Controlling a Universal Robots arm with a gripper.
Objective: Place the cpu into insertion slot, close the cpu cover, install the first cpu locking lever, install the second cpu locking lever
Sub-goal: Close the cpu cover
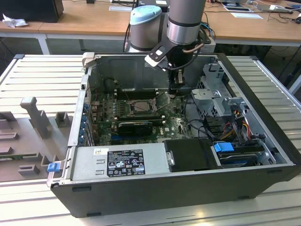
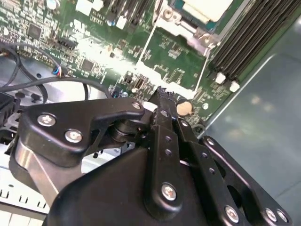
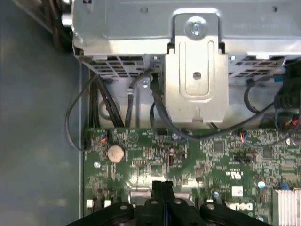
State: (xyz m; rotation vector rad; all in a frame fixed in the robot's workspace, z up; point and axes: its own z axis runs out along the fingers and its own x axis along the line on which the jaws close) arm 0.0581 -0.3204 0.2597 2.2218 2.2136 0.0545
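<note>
My gripper hangs inside the open computer case, just to the exterior view's right of the insertion slot on the green board. Its black fingers are pressed together with nothing between them in both wrist views. They hover low over the board near a round coin battery. In the second wrist view the cpu shows its pale top inside the socket. The silver metal of the cpu cover lies along its edge. I cannot tell whether a thin lever beside the slot is latched.
A silver drive bracket and black cables sit close to the exterior view's right of the fingers. Long black memory slots flank the socket. A grey power-supply box lines the case's near side. The case wall stands behind the arm.
</note>
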